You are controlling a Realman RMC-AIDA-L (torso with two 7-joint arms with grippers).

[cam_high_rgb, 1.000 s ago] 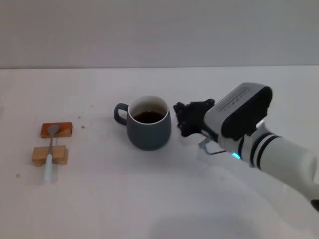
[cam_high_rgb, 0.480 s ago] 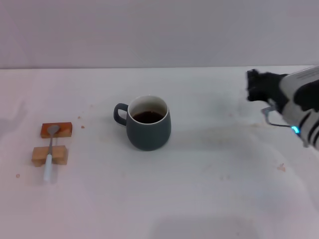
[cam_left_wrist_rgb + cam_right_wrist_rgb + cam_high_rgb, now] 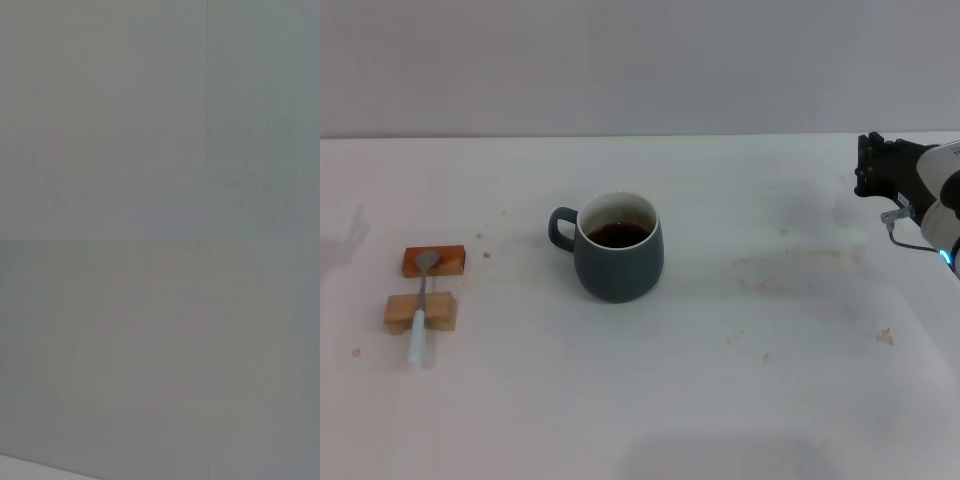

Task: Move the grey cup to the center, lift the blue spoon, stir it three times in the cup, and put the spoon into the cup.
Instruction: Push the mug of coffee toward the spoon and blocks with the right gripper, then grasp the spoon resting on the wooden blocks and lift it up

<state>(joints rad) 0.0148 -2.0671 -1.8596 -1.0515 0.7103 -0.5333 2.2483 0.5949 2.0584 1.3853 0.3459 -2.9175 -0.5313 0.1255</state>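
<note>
Bare table (image 3: 740, 380) all round the grey cup (image 3: 617, 248) — nothing crowding it.

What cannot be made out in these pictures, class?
1. Right pincer, head view: at the right edge, the arm cut off there; open or shut is unclear.
2. Left pincer: in no view.
3. Both wrist views: only blank grey surface.
4. Grey cup: liquid depth hidden by its wall.
5. Blue spoon: too small for detail.
</note>
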